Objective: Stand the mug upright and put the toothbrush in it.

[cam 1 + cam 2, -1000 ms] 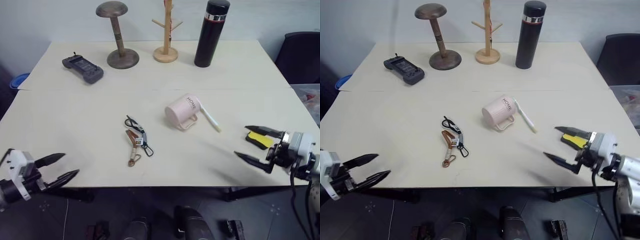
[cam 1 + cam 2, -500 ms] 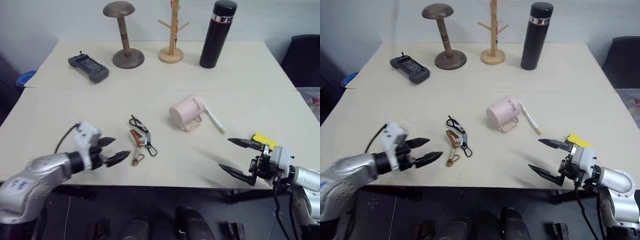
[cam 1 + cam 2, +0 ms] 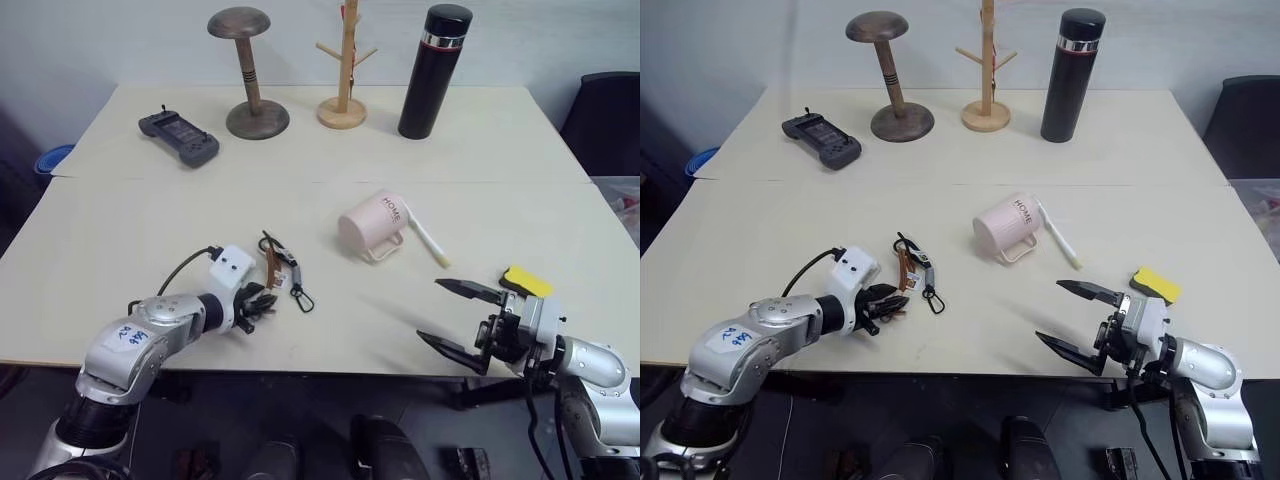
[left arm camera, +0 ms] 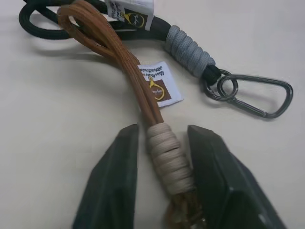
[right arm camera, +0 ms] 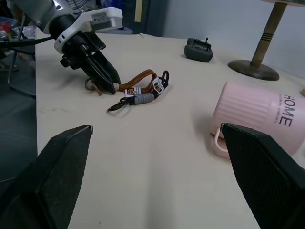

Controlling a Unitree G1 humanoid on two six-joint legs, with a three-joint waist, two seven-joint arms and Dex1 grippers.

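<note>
Left hand: its two black fingers are nearly closed on the pale wrapped end of the brown cord strap, one on each side but not yet pressing against the wrapping.
Left arm: reaches in low over the near part of the desk, with the hand angled down and inward toward the straps.
Black strap: lies just beside the brown one, with a grey wrapped end and a metal clip flat on the desk.
Right hand: wide open and holding nothing, one finger above the other.
Right arm: held about level over the near right edge of the desk, pointing inward toward the middle, well apart from the mug.
Mug: pale pink, lying on its side near the middle of the desk, handle toward the near edge.
Toothbrush: white, flat on the desk just beside the mug on its right.
Yellow block: on the desk near the right hand.
</note>
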